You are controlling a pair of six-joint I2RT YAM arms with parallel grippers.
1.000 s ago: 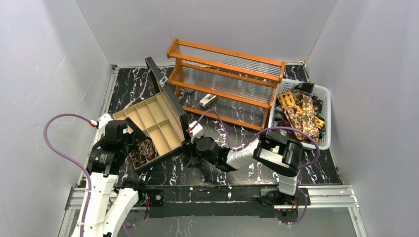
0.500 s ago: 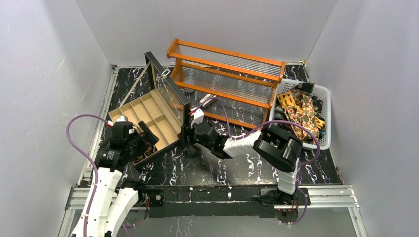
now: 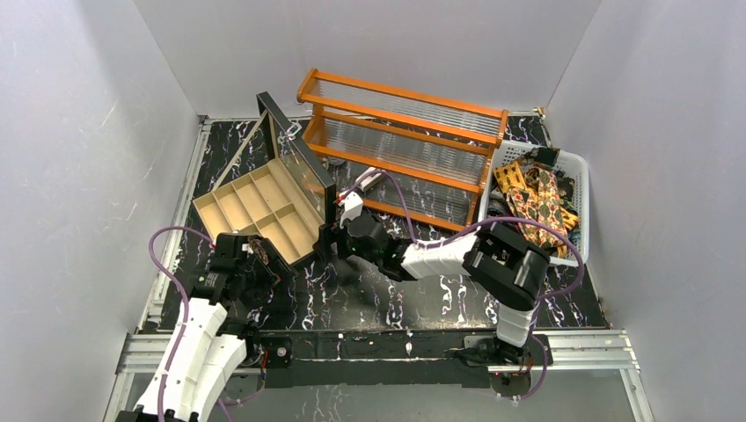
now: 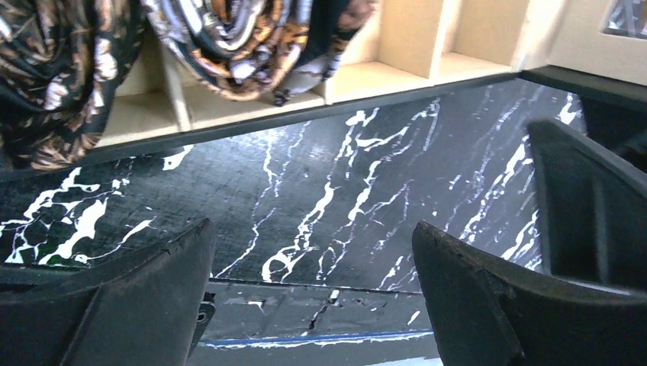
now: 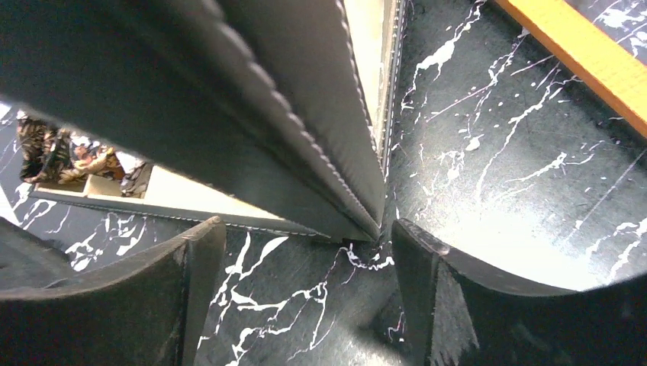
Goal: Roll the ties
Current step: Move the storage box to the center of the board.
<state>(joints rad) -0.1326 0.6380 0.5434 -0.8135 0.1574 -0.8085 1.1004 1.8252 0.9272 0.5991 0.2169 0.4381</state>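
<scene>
one open box [image 3: 255, 195] has two coiled ties [image 4: 229, 34] in its near cells, one basket [image 3: 581, 189] holds loose ties [image 3: 547, 209], count unclear, one rack [image 3: 400, 132] behind; left gripper [image 4: 311, 238] spread wide and empty, right gripper [image 5: 305, 229] spread at the box corner.

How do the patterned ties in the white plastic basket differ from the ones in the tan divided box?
The basket ties lie as long loose strips heaped in the white plastic basket; the box ties are bunched into coils inside compartments of the tan divided box. The basket ties look bright gold and red; the box ties look darker, brown and black. Both are patterned fabric.
</scene>
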